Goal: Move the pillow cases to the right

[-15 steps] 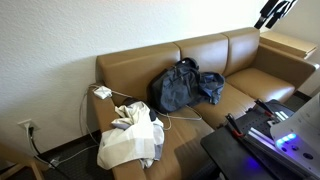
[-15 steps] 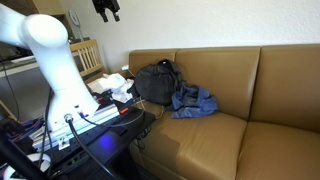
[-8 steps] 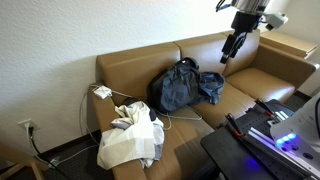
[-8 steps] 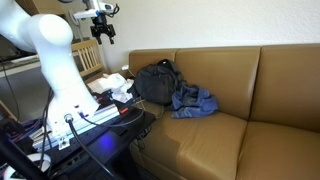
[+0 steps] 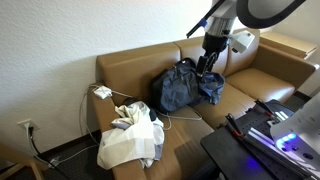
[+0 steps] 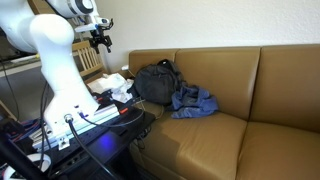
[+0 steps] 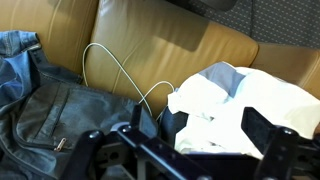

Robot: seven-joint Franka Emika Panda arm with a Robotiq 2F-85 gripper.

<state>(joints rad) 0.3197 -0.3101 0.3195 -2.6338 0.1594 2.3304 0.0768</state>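
In an exterior view the gripper [image 5: 203, 66] hangs above the backpack [image 5: 177, 88], pillow cases [image 5: 130, 140] heaped lower left; in an exterior view the pillow cases [image 6: 117, 84] lie left of centre; the wrist view shows jaws wide, empty, so I judge approach, next descending onto that heap.

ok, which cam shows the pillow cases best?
An exterior view: the pillow cases show whole on the sofa. The wrist view crops them; in an exterior view they are small beside the arm.
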